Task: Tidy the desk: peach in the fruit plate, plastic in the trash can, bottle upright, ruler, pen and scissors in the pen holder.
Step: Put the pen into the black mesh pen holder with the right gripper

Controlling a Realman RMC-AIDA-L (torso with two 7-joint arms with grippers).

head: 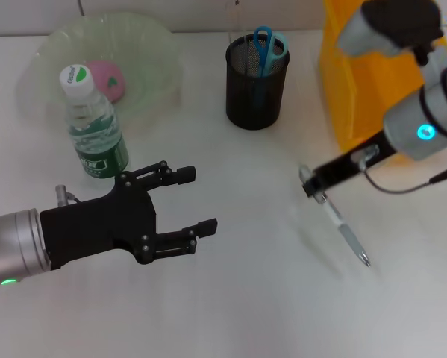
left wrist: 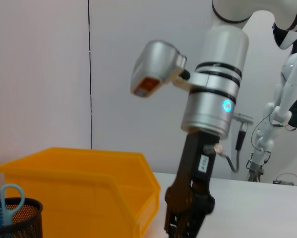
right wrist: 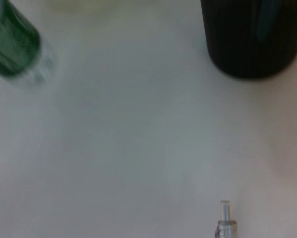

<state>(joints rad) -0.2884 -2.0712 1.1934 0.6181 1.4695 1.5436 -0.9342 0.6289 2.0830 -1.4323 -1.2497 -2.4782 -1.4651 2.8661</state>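
Pen (head: 344,229): clamped at upper end in right claw (head: 313,185), tip hanging just over tabletop (head: 245,313), short of mesh pen holder (head: 257,82). Risks: slip from off-centre grip; tip catching holder rim. Left claw (head: 186,201): apart, empty, beside upright bottle (head: 93,127).

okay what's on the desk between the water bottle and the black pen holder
Nothing sits there. In the head view, bare white desk runs from the bottle to the pen holder; the fruit plate lies just behind.

A clear pen (head: 342,227) was held slanted in the right claw just above the white surface. A green-labelled bottle (head: 95,125) stood upright beside the fruit plate (head: 152,45) holding a pink peach (head: 110,79). Blue scissors (head: 265,46) stood in the black mesh pen holder (head: 255,91).
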